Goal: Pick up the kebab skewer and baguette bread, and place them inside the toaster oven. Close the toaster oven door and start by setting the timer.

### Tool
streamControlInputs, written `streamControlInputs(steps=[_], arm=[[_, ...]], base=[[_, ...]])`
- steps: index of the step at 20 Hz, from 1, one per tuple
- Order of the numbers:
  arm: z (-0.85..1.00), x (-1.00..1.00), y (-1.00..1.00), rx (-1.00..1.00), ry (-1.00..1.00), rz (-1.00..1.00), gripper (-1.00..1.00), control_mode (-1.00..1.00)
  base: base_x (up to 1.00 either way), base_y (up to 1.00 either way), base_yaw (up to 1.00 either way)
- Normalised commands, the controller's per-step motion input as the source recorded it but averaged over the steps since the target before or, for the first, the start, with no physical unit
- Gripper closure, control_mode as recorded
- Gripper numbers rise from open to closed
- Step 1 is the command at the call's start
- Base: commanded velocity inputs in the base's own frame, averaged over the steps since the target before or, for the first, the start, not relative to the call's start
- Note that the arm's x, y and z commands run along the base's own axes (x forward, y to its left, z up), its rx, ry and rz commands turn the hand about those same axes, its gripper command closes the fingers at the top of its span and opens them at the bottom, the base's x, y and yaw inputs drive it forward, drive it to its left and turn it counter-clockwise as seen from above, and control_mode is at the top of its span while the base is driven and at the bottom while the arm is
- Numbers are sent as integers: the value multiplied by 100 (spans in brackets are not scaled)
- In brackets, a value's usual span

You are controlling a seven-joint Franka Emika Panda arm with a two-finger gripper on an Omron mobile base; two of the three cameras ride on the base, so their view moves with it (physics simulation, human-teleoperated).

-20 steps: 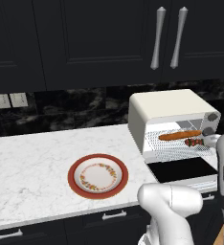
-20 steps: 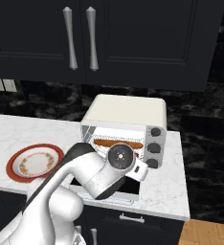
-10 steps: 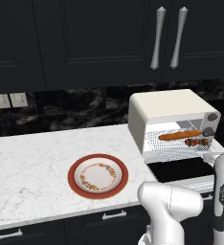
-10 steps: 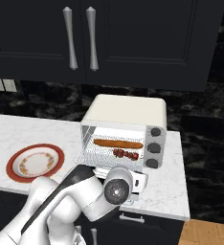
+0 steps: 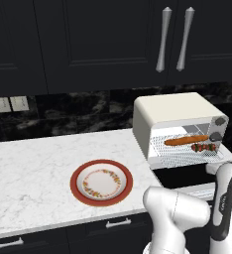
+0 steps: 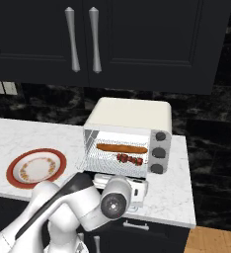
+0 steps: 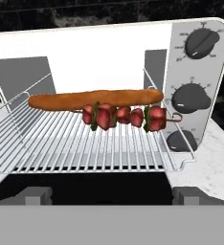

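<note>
Baguette bread (image 7: 95, 99) and kebab skewer (image 7: 124, 116) lie side by side on the rack inside the toaster oven (image 6: 130, 115), toaster oven door (image 5: 185, 175) dropped flat, gripper (image 7: 111, 198) empty, fingers spread, facing it, likely ahead of closing.

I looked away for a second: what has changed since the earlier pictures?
The white arm has drawn back and down from the cream-white toaster oven, its open gripper empty. The orange-brown baguette and red-chunked kebab skewer stayed on the wire rack, the dark glass door stayed down, and the red-rimmed plate stayed put.
</note>
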Motion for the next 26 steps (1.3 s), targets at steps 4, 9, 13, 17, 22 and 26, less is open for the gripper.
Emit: streamControlInputs(steps=[4, 9, 13, 17, 22, 26], arm=[[0, 0, 0, 0, 0, 1, -100, -100], [0, 2, 0, 0, 0, 0, -100, -100], [0, 15, 0, 0, -1, 0, -100, -100], [0, 11, 0, 0, 0, 0, -100, -100], [0, 12, 0, 0, 0, 3, -100, -100], [0, 14, 0, 0, 0, 3, -100, -100]], base=[[0, 0, 0], [0, 0, 0], [0, 0, 0], [0, 0, 0], [0, 0, 0], [0, 0, 0]])
